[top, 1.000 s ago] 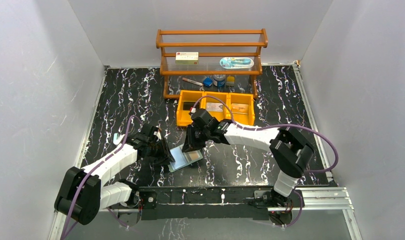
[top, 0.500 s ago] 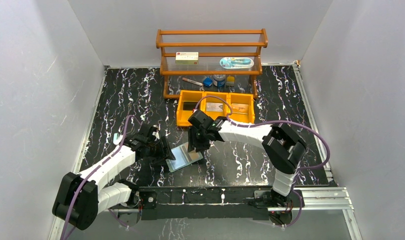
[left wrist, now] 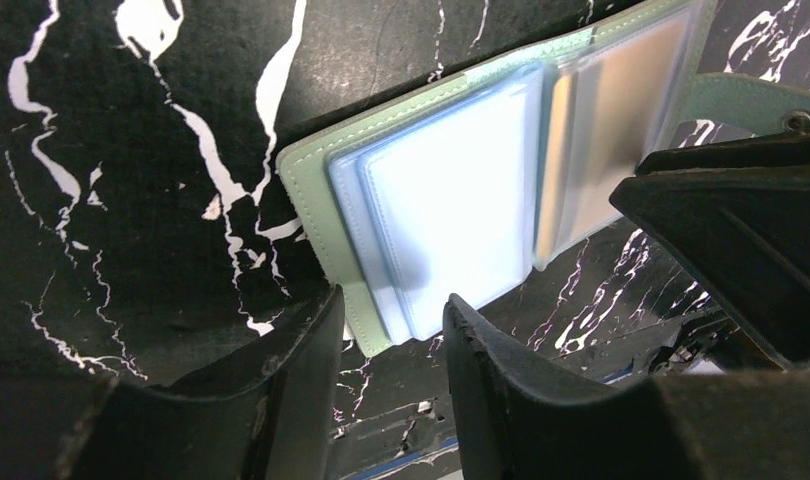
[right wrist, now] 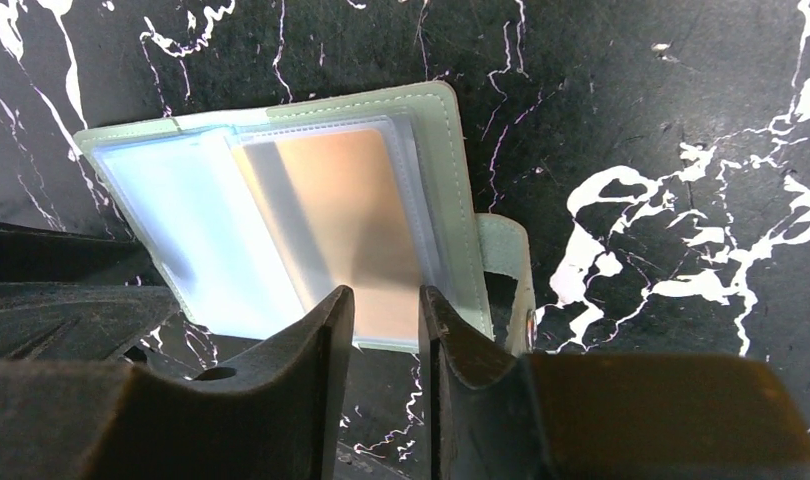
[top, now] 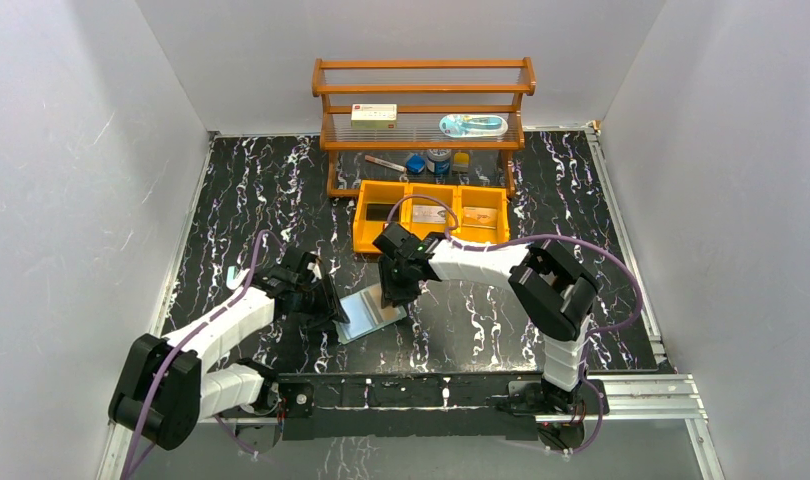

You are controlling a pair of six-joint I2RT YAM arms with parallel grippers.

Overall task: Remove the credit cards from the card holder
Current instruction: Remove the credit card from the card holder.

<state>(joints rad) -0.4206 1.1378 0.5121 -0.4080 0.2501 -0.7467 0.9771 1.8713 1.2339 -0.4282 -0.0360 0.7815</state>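
The card holder (top: 373, 312) lies open on the table (top: 251, 190), toward 6 o'clock, an orange-tan card (right wrist: 351, 220) in its sleeve. Left gripper (top: 333, 318) at its 9 o'clock, right gripper (top: 391, 297) at 2, both half open, over its ends, gripping nothing

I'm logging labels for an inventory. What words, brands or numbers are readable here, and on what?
Nothing is readable.
White box on the shelf: red label, print too small.
Cards in the orange bins: too small.
Orange-tan card in the card holder: blurred, no print shows.
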